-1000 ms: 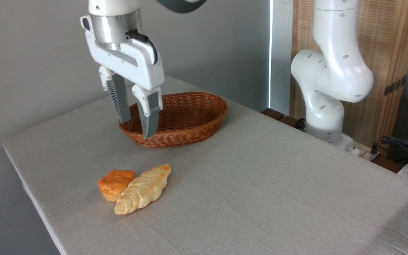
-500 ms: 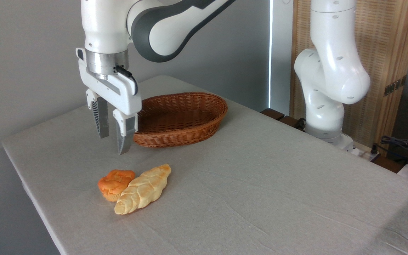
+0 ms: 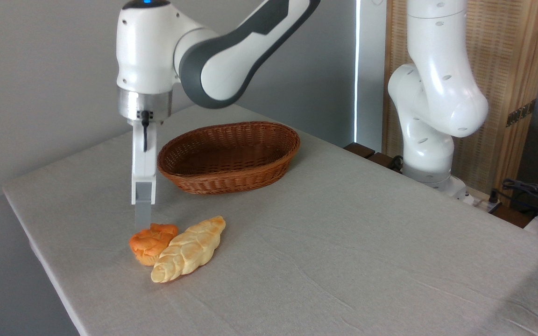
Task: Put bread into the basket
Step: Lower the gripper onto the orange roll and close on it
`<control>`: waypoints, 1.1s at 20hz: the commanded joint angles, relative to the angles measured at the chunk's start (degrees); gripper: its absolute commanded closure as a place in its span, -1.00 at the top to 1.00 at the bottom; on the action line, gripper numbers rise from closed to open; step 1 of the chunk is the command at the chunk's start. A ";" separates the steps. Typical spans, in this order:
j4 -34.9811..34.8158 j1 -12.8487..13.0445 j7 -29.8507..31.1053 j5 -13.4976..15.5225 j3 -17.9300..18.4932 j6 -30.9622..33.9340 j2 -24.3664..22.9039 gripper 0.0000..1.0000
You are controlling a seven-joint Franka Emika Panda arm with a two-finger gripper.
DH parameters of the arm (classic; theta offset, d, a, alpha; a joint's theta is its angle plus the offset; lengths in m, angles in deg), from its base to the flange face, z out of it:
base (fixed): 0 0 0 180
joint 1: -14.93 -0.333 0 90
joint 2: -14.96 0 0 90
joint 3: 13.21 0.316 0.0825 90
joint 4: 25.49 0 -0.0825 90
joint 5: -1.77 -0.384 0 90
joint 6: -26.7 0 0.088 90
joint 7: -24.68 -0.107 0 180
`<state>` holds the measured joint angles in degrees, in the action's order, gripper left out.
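Observation:
The bread [image 3: 149,242], a small orange lumpy bun, lies on the table near the front left, touching a pale braided loaf on its right side. My gripper [image 3: 142,223] hangs straight down with its tips just above the bun's back edge, holding nothing. It is turned edge-on to the camera, so the near finger [image 3: 143,205] covers the far one. The basket [image 3: 231,181], an oval brown wicker one, stands empty behind and to the right of the gripper.
A pale-yellow braided loaf [image 3: 189,249] lies diagonally against the bun. The robot's white base [image 3: 430,126] stands at the table's far right edge. The table's left edge [image 3: 31,233] runs close to the bun.
The gripper has come forward from beside the basket and dropped to just over the bun. Its wrist has turned, so the two spread fingers now line up edge-on.

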<state>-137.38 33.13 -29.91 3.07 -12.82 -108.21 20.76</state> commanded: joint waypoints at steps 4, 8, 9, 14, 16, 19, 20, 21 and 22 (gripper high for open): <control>-1.75 -0.35 -8.17 -6.83 0.57 -1.41 0.36 1.00; -2.97 -0.35 -7.91 -10.01 0.57 -3.25 1.06 1.00; -3.24 -0.35 -7.64 -9.92 0.48 -3.52 1.23 1.00; -3.33 -0.26 -7.64 -9.66 0.39 -3.78 1.85 0.77; -3.33 -0.26 -7.64 -9.66 0.39 -4.57 2.03 0.34; -3.33 -0.17 -7.64 -9.57 0.39 -4.58 2.03 -0.33; -3.24 -0.17 -7.64 -9.57 0.39 -4.58 2.03 -0.44; -3.33 -0.17 -7.64 -9.57 0.31 -4.58 2.03 -0.49; -3.33 -0.17 -7.64 -9.57 0.31 -4.58 2.03 -0.49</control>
<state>-140.13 32.84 -36.85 -5.98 -12.75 -111.21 22.66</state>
